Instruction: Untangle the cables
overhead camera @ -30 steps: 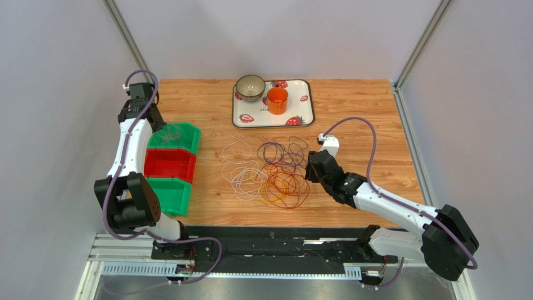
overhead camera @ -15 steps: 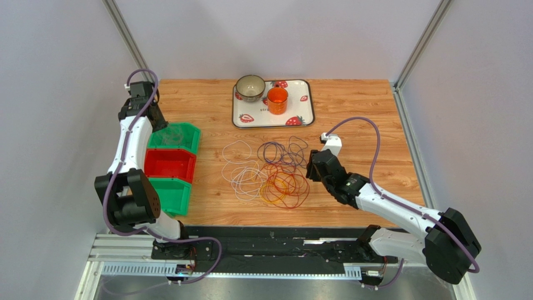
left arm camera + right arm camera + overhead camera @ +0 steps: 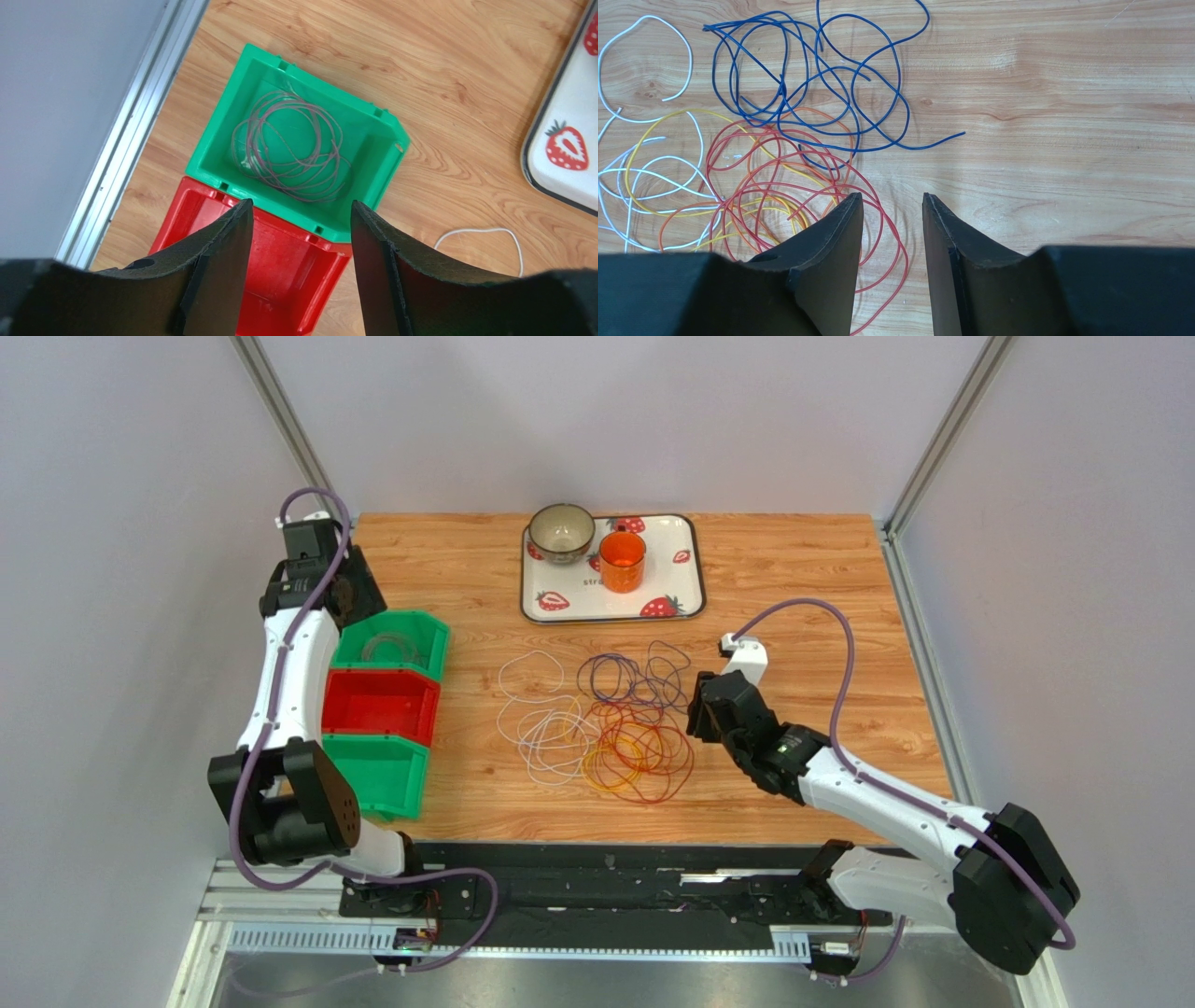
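Cable pile mid-counter; both end effectors open, nothing held.

The cables lie in loose overlapping loops mid counter, on the near side of the strawberry-print tray, which carries a bowl & an orange cup. White loops lie on the pile's left, blue loops on the far side, and red, orange & yellow are tangled together nearest the arms. One more coil, greyish, sits apart in the far green bin, which abuts a red bin; a 2nd green bin comes next in the row. L end effector hovers over the green/red bin edge, jaws wide apart, nothing btwn them. R end effector is at the pile's right edge above the red loops, jaws partly spread, gripping nothing.
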`<state>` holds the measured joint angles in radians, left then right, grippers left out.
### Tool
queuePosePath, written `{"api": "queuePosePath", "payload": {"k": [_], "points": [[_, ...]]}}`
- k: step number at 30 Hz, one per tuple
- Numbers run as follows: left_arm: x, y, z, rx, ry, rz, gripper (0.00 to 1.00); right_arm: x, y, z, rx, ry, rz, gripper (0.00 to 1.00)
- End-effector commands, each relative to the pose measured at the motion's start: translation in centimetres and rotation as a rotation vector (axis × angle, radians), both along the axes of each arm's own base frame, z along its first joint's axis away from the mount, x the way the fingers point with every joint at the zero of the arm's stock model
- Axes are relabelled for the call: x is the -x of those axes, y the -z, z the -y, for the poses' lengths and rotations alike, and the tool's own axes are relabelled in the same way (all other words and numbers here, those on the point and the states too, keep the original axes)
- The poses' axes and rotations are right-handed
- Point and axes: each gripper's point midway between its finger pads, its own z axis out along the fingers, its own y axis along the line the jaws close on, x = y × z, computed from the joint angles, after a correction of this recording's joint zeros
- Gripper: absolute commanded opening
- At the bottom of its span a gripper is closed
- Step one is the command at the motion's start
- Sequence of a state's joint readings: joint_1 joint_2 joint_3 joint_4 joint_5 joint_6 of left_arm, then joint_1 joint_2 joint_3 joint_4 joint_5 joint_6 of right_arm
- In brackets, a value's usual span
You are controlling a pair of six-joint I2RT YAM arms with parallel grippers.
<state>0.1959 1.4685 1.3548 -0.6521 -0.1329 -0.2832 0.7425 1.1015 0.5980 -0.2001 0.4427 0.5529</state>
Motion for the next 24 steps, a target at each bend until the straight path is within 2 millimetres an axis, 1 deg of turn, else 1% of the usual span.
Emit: {"api": "queuePosePath", "payload": {"k": [1,2,4,5,6,7,8,9,10,11,12,13,15,17,18,19,20,21,22,24], "points": [[-0.4,-3.6,2.0,-0.014,0.087,0.129,0.62,-0.6,-1.1,-0.3,-0.043,0.006,0.041,0.41],[-0.5,-3.8,3.0,-0.020,0.120,0.134,0.62,-0.6,-1.1,-0.3,-0.043,0.008,0.042,0.41],[-0.4,-4.3,4.2,-0.025,0.151,0.146,0.63,-0.6,-1.1,-0.3,-0.044,0.007,0.040,0.41],[-0.4,-4.5,5.2,-0.011,0.179,0.152,0.63,-0.6,-1.1,-0.3,-0.044,0.007,0.040,0.41],[-0.3,-4.5,5.7,0.000,0.191,0.151,0.63,-0.6,-1.1,-0.3,-0.044,0.008,0.041,0.41],[-0.1,-4.9,6.7,0.028,0.217,0.165,0.64,-0.6,-1.0,-0.3,-0.043,0.008,0.039,0.42],[0.1,-5.1,7.2,0.041,0.232,0.170,0.64,-0.6,-1.2,-0.3,-0.047,0.010,0.041,0.43],[0.4,-4.9,7.5,0.052,0.238,0.169,0.67,-0.6,-1.0,-0.2,-0.044,0.011,0.038,0.47],[0.8,-5.4,8.4,0.078,0.265,0.186,0.72,-0.6,-1.0,-0.2,-0.044,0.013,0.038,0.51],[1.1,-5.4,8.8,0.092,0.281,0.190,0.87,-0.7,-1.0,-0.2,-0.043,0.014,0.035,0.60],[1.7,-5.4,9.3,0.105,0.298,0.188,0.91,-0.7,-0.9,-0.2,-0.041,0.016,0.032,0.86],[2.2,-5.5,9.9,0.123,0.313,0.188,0.91,-0.8,-1.0,-0.2,-0.042,0.018,0.032,0.89],[3.5,-5.0,10.7,0.142,0.334,0.179,0.91,-0.8,-0.8,-0.2,-0.035,0.020,0.023,0.90],[4.4,-4.4,11.9,0.166,0.367,0.170,0.91,-0.8,-0.8,-0.2,-0.034,0.023,0.021,0.90],[5.2,-3.5,12.2,0.177,0.372,0.154,0.91,-0.8,-0.8,-0.2,-0.032,0.021,0.019,0.90],[5.7,-3.1,13.6,0.197,0.405,0.144,0.91,-0.8,-0.8,-0.2,-0.033,0.019,0.020,0.90],[6.2,-2.7,14.1,0.207,0.415,0.133,0.91,-0.8,-0.8,-0.2,-0.034,0.020,0.020,0.90],[7.0,-1.7,14.5,0.217,0.422,0.110,0.91,-0.8,-0.8,-0.2,-0.035,0.023,0.022,0.90],[7.5,-1.3,15.7,0.235,0.444,0.098,0.91,-0.8,-0.8,-0.2,-0.037,0.021,0.021,0.90],[8.4,-0.1,16.9,0.252,0.467,0.070,0.88,-0.8,-0.8,-0.3,-0.035,0.020,0.021,0.89]]}}
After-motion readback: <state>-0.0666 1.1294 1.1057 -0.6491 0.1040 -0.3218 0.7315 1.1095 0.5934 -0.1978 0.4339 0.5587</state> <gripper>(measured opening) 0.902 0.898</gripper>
